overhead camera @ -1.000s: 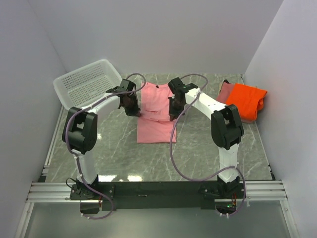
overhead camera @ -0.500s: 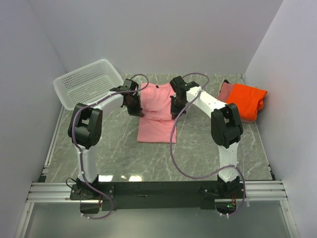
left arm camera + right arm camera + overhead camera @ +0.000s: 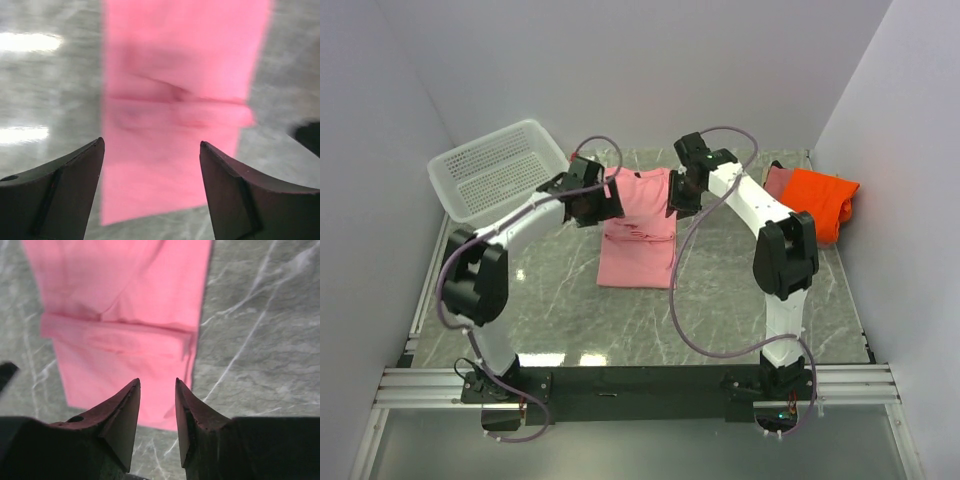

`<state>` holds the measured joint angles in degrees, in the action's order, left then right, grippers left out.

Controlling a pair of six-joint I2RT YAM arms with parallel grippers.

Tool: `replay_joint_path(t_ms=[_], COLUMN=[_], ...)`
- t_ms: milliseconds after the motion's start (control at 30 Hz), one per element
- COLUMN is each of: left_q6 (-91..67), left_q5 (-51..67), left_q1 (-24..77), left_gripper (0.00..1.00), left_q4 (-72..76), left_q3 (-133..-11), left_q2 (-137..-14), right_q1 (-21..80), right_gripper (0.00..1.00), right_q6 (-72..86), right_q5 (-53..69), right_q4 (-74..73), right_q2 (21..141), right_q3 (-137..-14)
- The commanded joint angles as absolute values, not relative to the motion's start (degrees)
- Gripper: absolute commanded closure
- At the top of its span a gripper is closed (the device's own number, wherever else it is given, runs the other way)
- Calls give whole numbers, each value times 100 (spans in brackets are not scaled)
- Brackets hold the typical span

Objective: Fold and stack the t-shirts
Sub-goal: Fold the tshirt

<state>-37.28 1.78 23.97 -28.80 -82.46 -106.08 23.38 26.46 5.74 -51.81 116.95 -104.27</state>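
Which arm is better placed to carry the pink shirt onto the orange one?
Right, probably. The right fingers, partly open, hover over the light pink cloth t-shirt on the side nearer the bright orange folded t-shirt; the left fingers sit on its other side, toward the white perforated plastic basket.

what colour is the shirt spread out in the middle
The shirt is light pink, clearest in the right wrist view.
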Motion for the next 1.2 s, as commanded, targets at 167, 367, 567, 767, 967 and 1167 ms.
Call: replay_joint_path(t_ms=[167, 367, 567, 767, 967, 1167], left_q6=[-4341, -4378, -4201, -4096, -4140, -4350], left_q5=[316, 413, 483, 334, 237, 132], left_q1=[3857, 4209, 4447, 4684, 4904, 5202], left_gripper=[19, 20, 20, 20, 20, 20], left_q4=[-1188, -326, 211, 114, 70, 70], left_q3=[-6892, -6232, -5722, -5555, -5195, -4773], left_q2=[-9703, -9844, -10133, -10213, -9994, -9703], right_q1=[2689, 2689, 2803, 3120, 3173, 3173], right_gripper=[69, 70, 71, 71, 71, 71], right_q6=[2593, 2786, 2698, 2645, 2733, 2698], right_q5=[1292, 1379, 1714, 1688, 1617, 1398], right_q4=[-4790, -4535, -4500, -4667, -4588, -4746], right_q2=[11522, 11558, 11759, 12102, 12401, 12726], right_q3=[-10037, -9712, -9791, -9940, -9966, -10301])
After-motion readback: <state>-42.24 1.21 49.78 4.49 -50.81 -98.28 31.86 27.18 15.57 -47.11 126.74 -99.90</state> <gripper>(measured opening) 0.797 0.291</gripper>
